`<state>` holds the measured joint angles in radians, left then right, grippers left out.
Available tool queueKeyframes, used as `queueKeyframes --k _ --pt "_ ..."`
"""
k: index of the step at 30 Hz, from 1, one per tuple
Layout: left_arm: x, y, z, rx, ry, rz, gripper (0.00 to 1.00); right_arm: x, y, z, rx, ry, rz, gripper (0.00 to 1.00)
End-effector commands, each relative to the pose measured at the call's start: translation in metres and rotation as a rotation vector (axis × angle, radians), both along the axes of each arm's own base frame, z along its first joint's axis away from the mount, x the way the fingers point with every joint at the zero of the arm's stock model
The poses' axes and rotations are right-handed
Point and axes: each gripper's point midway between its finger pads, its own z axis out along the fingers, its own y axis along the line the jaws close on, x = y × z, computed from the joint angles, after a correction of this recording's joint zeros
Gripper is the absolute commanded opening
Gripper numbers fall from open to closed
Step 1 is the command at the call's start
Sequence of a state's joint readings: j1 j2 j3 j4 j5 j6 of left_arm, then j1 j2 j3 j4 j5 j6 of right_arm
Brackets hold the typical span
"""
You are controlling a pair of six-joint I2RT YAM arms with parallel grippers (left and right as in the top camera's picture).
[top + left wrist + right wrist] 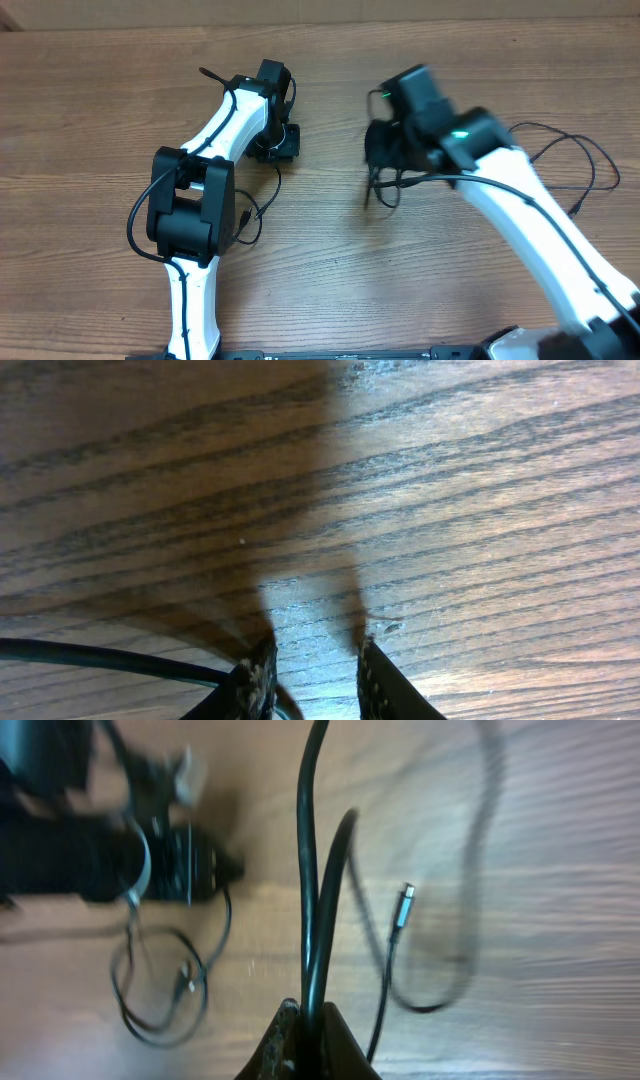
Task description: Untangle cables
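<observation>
- The right gripper [305,1025] is seen pressed together, and two black strands of the cables [312,870] are pinched between its fingers [335,1045], running straight out of the grip
- From overhead, those strands are seen hanging beneath that gripper toward the table [330,260]
- Just beside the pinched strands, a loose end with a small silver plug [403,906] is spotted over the wood
- Further out, thin loops [570,150] are spread on the table beside the right arm
- The left gripper [312,675] is held low over the table with its tips slightly parted, bare wood showing between them
- One black cord [100,657] is laid along the wood up to one left finger; whether it is touched cannot be told
- Another loose loop [255,205] is seen lying by the left arm's elbow
</observation>
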<state>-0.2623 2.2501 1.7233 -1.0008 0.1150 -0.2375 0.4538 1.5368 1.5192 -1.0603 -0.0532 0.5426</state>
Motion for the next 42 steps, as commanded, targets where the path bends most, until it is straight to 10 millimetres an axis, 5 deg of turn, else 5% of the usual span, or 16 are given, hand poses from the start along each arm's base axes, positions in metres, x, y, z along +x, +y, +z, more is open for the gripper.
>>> queueKeyframes --k 1,7,11,22,34,39,41,42 --pt "-0.002 0.002 -0.004 0.016 0.007 0.013 0.27 0.004 -0.038 0.042 0.033 -0.116 -0.099 0.04" --pt "-0.001 0.002 -0.004 0.016 0.007 0.013 0.27 0.001 -0.117 0.083 0.062 -0.222 -0.317 0.04" --pt "-0.001 0.002 -0.004 0.016 0.006 0.013 0.27 -0.011 -0.159 0.092 0.05 -0.234 -0.436 0.04" --pt "-0.001 0.002 -0.004 0.016 0.006 0.013 0.28 -0.008 -0.24 0.061 -0.038 -0.13 -0.681 0.04" --pt "-0.001 0.002 -0.004 0.016 0.005 0.013 0.29 0.064 -0.267 -0.026 -0.077 0.002 -0.714 0.04" --pt "-0.001 0.002 -0.004 0.016 0.005 0.013 0.31 0.083 -0.271 -0.043 -0.077 -0.002 -0.714 0.04" --pt "-0.001 0.002 -0.004 0.016 0.005 0.013 0.31 0.089 -0.273 -0.044 -0.075 -0.02 -0.717 0.11" --pt "-0.001 0.002 -0.004 0.016 0.004 0.013 0.31 0.092 -0.274 -0.044 -0.074 -0.029 -0.717 0.24"
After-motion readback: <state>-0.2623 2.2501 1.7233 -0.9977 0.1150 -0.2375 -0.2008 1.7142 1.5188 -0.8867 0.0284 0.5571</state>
